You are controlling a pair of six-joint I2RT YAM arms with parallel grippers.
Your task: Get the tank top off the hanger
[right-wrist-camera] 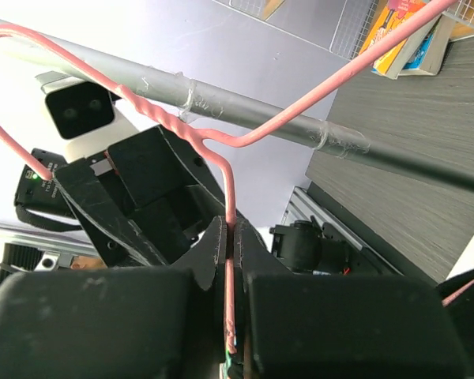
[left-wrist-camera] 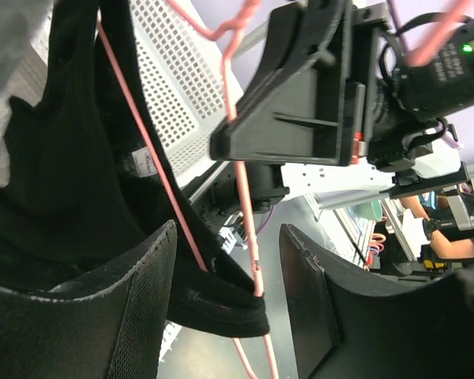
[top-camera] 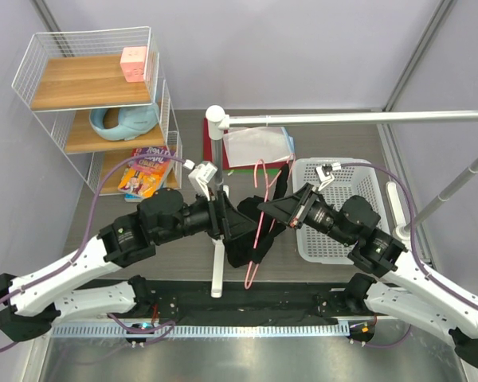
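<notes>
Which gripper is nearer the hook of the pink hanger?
Right. The right gripper is clamped on the hanger wire just below the hook's twisted neck; the left gripper is open farther down, straddling the tank top and the wire.

Left of the hanger [top-camera: 256, 239], the left arm [top-camera: 64, 274] had white shell links, round black joint housings and a purple cable [top-camera: 111, 179] arching above it. The right arm [top-camera: 422, 274], right of the hanger, looked the same. The left gripper [left-wrist-camera: 225, 268] and right gripper [right-wrist-camera: 231, 237] were matte black with broad, angular fingers. A small green light [left-wrist-camera: 467, 48] glowed on the right wrist unit.
</notes>
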